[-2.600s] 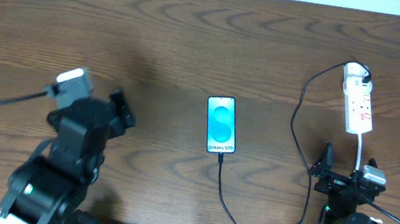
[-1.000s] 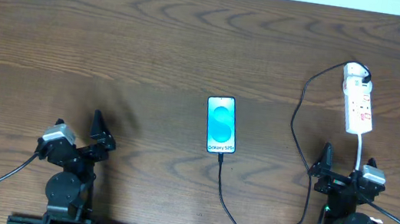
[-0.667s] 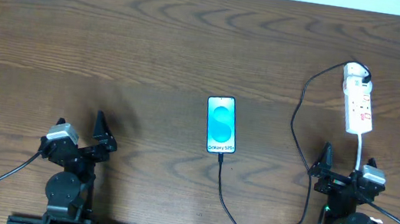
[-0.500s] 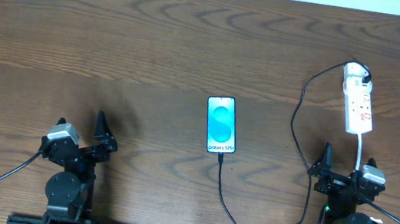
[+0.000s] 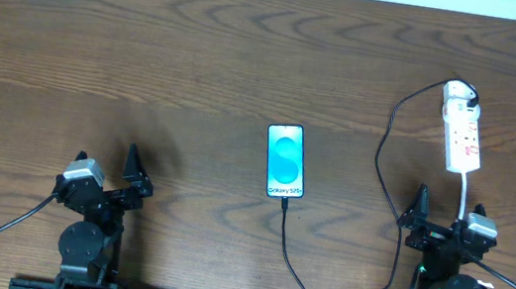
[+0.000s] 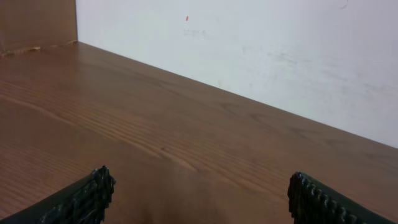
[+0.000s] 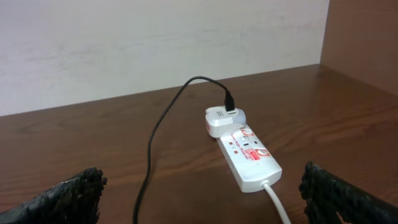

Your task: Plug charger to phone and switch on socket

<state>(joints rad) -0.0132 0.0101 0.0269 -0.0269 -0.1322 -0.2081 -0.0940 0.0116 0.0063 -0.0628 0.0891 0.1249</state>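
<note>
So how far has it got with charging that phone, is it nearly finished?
Looks nearly done. The charger tip sits at the bottom edge of the phone, and its other end is in the white adapter on the socket. Nothing is in hand: the left gripper and right gripper rest open, touching nothing. Left, perhaps: the socket's switch, whose state I cannot read.

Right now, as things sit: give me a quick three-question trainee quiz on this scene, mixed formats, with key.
1. True or false: the charger meets the phone at the phone's lower edge in the overhead view.
2. Which sits nearest the socket? A) left tool B) right tool C) phone
3. Fill in: both tools are ___ and hold nothing.
Key: 1 true; 2 B; 3 open.
</note>
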